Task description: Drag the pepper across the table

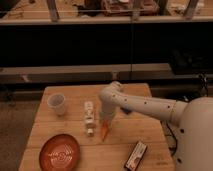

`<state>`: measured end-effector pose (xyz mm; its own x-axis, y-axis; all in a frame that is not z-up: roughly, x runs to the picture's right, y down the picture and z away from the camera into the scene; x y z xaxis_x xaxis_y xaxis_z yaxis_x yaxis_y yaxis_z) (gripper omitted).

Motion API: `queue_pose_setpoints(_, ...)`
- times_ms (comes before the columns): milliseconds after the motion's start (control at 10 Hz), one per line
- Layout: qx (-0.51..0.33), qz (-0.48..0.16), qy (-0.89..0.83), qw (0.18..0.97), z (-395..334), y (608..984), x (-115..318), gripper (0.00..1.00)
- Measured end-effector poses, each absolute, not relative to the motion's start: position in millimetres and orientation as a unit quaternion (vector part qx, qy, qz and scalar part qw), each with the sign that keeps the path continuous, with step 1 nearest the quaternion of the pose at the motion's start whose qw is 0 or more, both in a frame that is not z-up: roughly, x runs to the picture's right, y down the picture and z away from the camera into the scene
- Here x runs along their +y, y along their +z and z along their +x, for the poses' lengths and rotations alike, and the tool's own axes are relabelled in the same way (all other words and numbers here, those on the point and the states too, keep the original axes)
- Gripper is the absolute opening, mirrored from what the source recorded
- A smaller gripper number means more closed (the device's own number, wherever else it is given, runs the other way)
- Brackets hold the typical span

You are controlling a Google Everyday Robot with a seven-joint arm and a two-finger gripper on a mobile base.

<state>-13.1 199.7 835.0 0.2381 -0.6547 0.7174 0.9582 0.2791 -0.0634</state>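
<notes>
- Dark shelving fills the far side of the room, and in front of it we see the table, a square top of light wooden planks.
- We find the pepper near the middle of the table, a small orange tapered piece lying with its length running near-to-far, just right of a small white bottle-like object that lies on its side.
- We see the gripper reaching down at the far end of the pepper, at or on it; whether it touches or holds the pepper we cannot tell, and its opening is not something we can read.
- We judge the drag to be at an early or middle stage: the pepper sits mid-table with bare planks around it, so much of the crossing looks left to do.
- Left of the arm stands a white cup; an orange-red plate lies at the near left, and a dark flat packet at the near right.
- Hidden from us: the pepper's far end under the gripper, and a dark thing behind the arm's elbow that we cannot name.
</notes>
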Motion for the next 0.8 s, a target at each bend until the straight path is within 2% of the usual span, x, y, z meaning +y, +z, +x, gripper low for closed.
queue_pose_setpoints(200,-0.297,-0.258,-0.541,0.743,-24.1,833.5,201.6,0.00)
queue_pose_setpoints(800,-0.299,-0.261,-0.530,0.749,4.0,821.9,216.6,0.00)
